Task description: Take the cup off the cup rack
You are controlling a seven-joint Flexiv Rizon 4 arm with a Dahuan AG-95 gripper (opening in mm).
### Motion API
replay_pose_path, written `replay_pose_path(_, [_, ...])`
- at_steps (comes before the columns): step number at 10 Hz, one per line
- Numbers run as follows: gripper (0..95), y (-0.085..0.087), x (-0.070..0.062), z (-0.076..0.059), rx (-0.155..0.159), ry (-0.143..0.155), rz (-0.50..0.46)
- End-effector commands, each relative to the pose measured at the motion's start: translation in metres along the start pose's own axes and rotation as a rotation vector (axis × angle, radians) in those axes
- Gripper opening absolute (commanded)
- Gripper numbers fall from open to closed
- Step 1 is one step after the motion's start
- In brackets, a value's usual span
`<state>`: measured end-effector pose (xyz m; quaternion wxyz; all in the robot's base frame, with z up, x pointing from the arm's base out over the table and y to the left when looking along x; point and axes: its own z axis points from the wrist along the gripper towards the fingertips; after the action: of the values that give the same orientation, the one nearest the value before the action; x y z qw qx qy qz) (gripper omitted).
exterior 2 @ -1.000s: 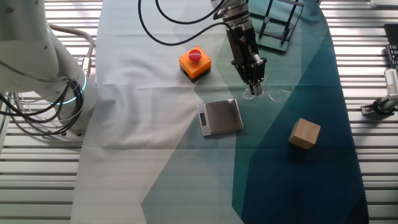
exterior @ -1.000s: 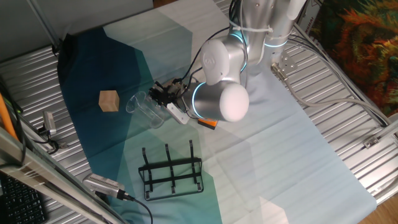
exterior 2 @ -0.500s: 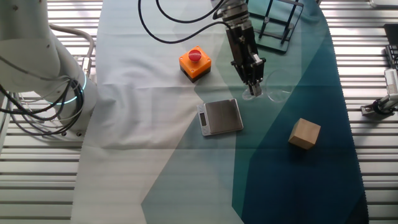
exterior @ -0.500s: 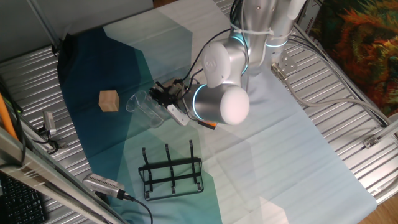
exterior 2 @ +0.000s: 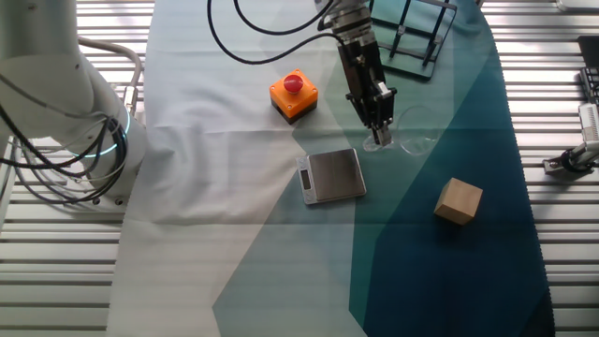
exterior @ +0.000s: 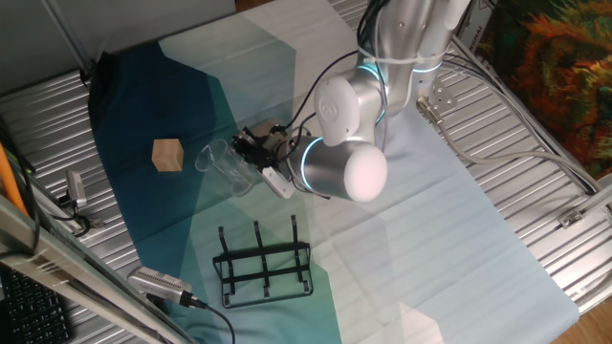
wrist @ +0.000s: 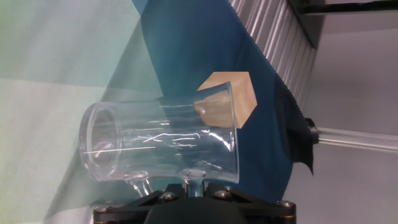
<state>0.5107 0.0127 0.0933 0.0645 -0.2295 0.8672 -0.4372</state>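
Arm slightly shifted since before, pincer [exterior 2: 377, 140] clamped on the cup [wrist: 161, 142], clear of the cup rack [exterior: 263, 262].

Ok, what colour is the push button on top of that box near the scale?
Red, on an orange box; the other fixed view shows it best.

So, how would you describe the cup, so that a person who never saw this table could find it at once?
Start from the robot arm over the blue-and-white cloth and follow it down to the gripper. The cup is at its fingertips, off the black wire cup rack, between the orange button box and the tan wooden cube. It alone is clear glass, so the cloth shows through it.
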Motion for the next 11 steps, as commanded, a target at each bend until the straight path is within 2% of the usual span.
replay_pose_path(1, [0.0,0.0011,0.0001,0.0001,0.018,0.004,0.000])
replay_pose_path(5, [0.0,0.0026,-0.0009,-0.0003,0.036,0.015,-0.005])
replay_pose_path(6, [0.0,0.0035,-0.0015,-0.0005,0.049,0.020,-0.003])
replay_pose_path(11, [0.0,0.0053,-0.0034,-0.0013,0.060,0.028,-0.007])
